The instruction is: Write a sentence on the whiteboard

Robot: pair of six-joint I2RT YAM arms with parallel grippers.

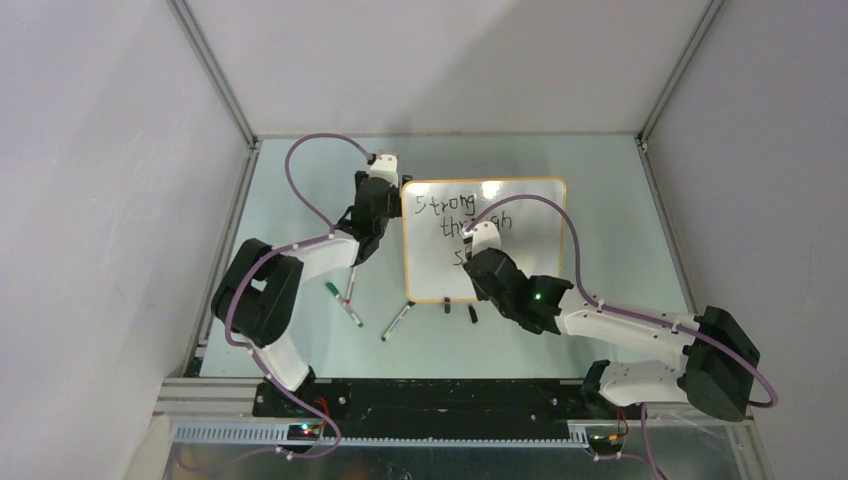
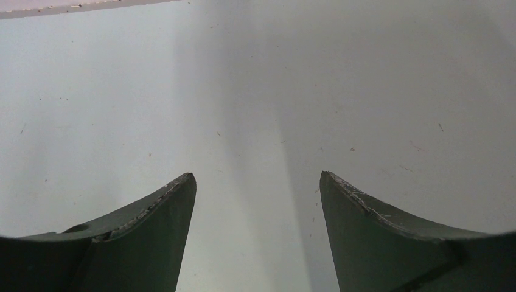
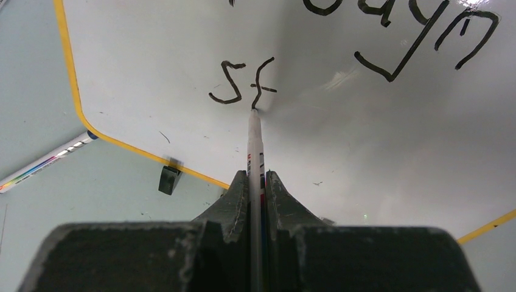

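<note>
The whiteboard (image 1: 530, 215) with its orange-yellow rim stands tilted at the table's middle. The sentence (image 1: 460, 210) reads "Strong" and "through" in black, with "St" (image 3: 240, 82) started on a third line. My right gripper (image 3: 256, 175) is shut on a white marker (image 3: 254, 146), whose tip touches the board at the foot of the "t". In the top view the right gripper (image 1: 480, 243) is over the board's lower left part. My left gripper (image 2: 257, 177) is open and empty above bare table, by the board's left edge (image 1: 380, 175).
Three markers lie on the table left of and below the board: one with a green cap (image 1: 335, 291), one (image 1: 352, 312) and one (image 1: 397, 322). Black clip feet (image 1: 446, 305) (image 3: 169, 178) sit at the board's near rim. A marker end (image 3: 42, 163) lies beside the board.
</note>
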